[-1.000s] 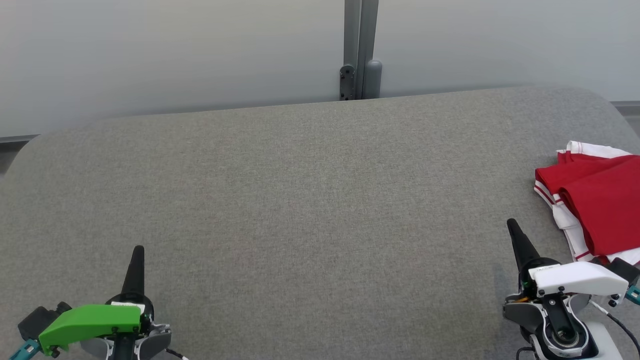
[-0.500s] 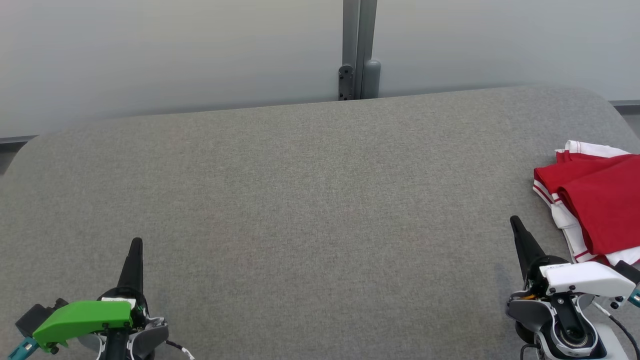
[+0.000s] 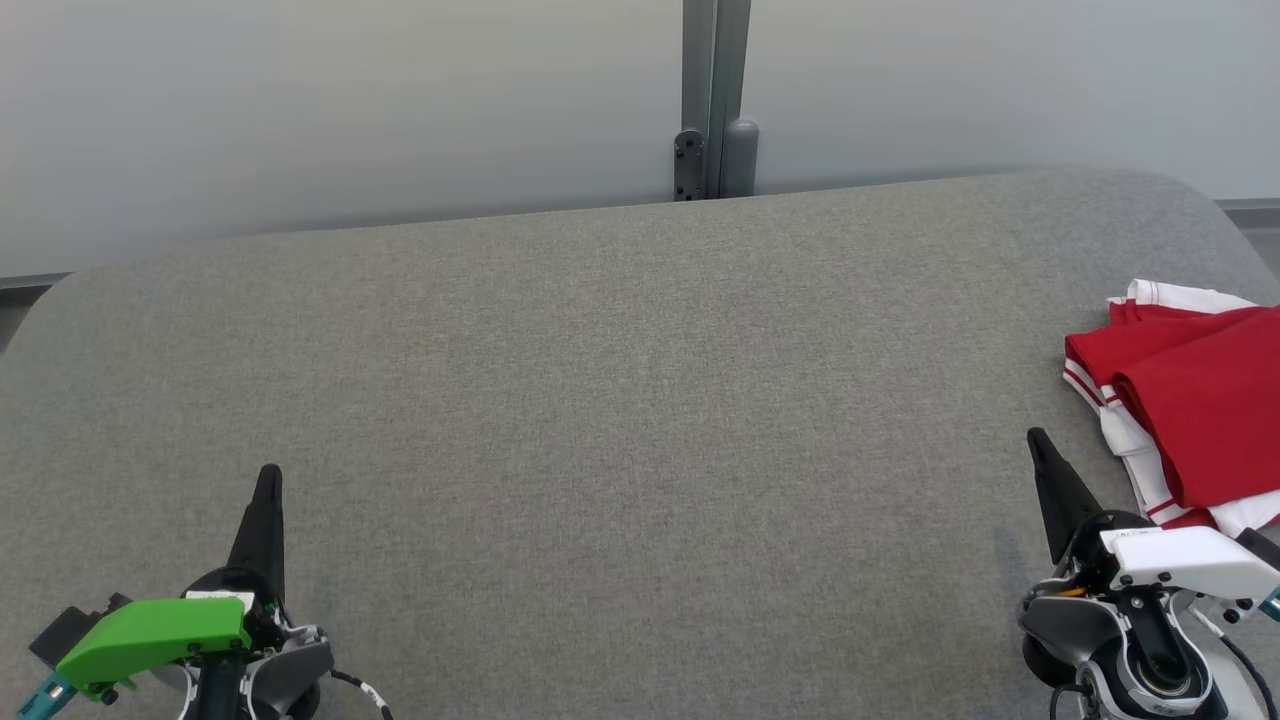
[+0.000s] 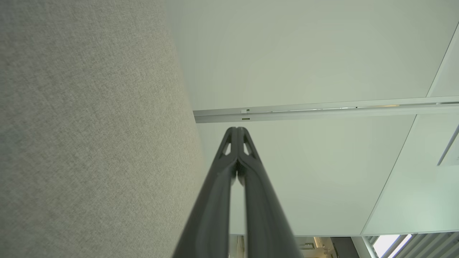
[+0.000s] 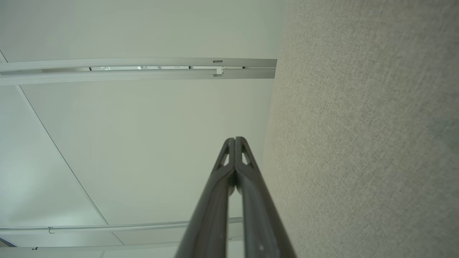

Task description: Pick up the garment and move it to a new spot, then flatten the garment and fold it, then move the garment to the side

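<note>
Your left gripper [image 3: 268, 472] has its jaws pressed together, tip to tip, low over the grey pad [image 3: 620, 400]. Your right gripper [image 3: 1036, 437] is closed the same way. The garment [image 3: 1200, 400], red with white striped trim, lies loosely folded on the pad. It is just right of the right jaws and a little beyond their tips, not touching them, and well apart from the left jaws. Ahead of both jaws, past the pad's far edge, a grey post [image 3: 712, 100] stands against the wall.

Head overlooks table [image 3: 600, 380], wrists skim it
</note>
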Robot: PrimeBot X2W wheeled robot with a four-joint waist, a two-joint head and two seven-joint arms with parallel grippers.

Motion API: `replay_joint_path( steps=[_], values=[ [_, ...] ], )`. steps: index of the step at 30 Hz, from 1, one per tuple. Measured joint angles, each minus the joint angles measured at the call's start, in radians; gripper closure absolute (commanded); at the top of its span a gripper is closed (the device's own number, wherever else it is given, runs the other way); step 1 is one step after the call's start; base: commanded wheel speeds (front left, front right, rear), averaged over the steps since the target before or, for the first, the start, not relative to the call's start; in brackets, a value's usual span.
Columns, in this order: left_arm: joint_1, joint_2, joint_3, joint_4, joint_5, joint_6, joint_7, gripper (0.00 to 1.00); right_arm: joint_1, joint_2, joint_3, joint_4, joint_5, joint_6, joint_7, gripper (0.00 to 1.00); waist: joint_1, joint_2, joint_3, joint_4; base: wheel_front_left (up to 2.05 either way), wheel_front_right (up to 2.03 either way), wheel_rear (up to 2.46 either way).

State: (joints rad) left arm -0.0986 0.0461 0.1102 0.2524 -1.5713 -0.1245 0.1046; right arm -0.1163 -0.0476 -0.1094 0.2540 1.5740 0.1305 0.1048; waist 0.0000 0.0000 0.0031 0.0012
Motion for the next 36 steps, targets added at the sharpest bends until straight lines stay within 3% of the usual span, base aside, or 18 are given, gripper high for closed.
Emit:
replay_joint_path(
  steps=[6,36],
  values=[
    [-0.002,0.0,0.003,-0.006,-0.041,-0.004,0.009,1.0,0.003,0.0,-0.005,-0.008,0.035,0.0,0.01,1.0,0.0,0.0,0.0,-0.001,0.0,0.0,0.0],
    [-0.004,0.0,0.003,-0.007,-0.041,-0.004,0.01,1.0,0.004,0.0,-0.005,-0.008,0.035,0.0,0.01,1.0,0.0,0.0,0.0,-0.001,0.0,0.0,0.0]
  ],
)
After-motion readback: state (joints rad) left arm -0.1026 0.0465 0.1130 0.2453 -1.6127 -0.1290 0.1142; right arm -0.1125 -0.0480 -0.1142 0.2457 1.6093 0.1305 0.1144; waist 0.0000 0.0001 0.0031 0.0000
